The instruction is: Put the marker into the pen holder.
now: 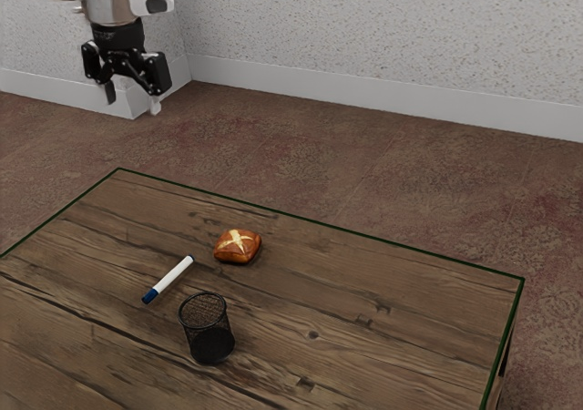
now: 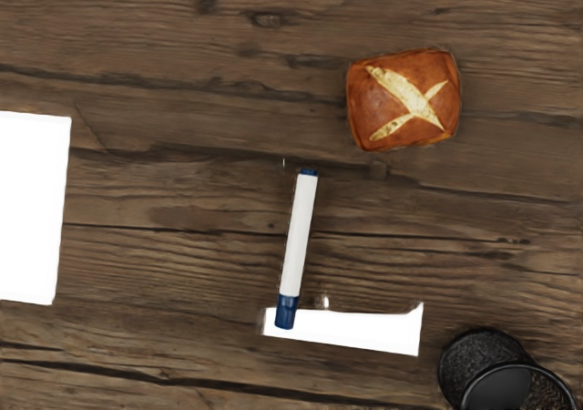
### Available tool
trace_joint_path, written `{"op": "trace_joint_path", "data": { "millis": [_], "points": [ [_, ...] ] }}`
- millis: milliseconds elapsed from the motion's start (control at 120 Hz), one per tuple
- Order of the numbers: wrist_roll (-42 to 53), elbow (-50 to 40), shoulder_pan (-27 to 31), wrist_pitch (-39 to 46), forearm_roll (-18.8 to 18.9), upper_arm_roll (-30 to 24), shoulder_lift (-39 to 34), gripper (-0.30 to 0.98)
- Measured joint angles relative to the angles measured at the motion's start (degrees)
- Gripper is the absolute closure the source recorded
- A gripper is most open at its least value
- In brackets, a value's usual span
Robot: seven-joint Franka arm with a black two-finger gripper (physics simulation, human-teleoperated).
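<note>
High above the table's far left corner in the exterior view, my gripper (image 1: 133,98) stands open, its two fingers apart with nothing between them. The white marker (image 1: 170,279) with a blue cap lies flat on the wooden table, well below and away from the gripper. Close by it, the black mesh pen holder (image 1: 207,328) stands upright. From the wrist view, the marker (image 2: 298,241) lies on the wood, and part of the pen holder (image 2: 487,374) is visible, apart from the marker's capped end.
A brown bread roll (image 1: 238,246) with a pale cross sits near the marker's uncapped end, also seen as a roll (image 2: 404,99) in the wrist view. The table (image 1: 401,292) has a dark green edge. White patches (image 2: 32,208) appear in the wrist view.
</note>
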Motion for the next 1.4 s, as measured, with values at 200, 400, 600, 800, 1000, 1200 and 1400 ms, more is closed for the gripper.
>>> {"op": "trace_joint_path", "data": {
  "millis": [200, 400, 600, 800, 1000, 1200, 1400],
  "points": [
    [-0.27, -0.23, 0.34, -0.27, -1.66, 0.04, -0.29, 0.00],
    [3.31, -49.69, 2.00, 16.22, 2.21, 18.04, -14.24, 0.00],
    [7.58, -49.27, 2.63, 38.35, 1.12, 20.49, 3.24, 0.00],
    [10.30, -37.41, -4.96, 44.25, -2.77, 18.05, 11.12, 0.00],
    [10.86, -41.41, -10.62, 45.74, -6.43, 18.01, 11.25, 0.02],
    [12.08, -45.17, -11.48, 50.31, -7.42, 18.17, 11.28, 0.13],
    [13.53, -44.86, -11.17, 52.20, -7.66, 18.11, 11.67, 0.41]
  ]
}}
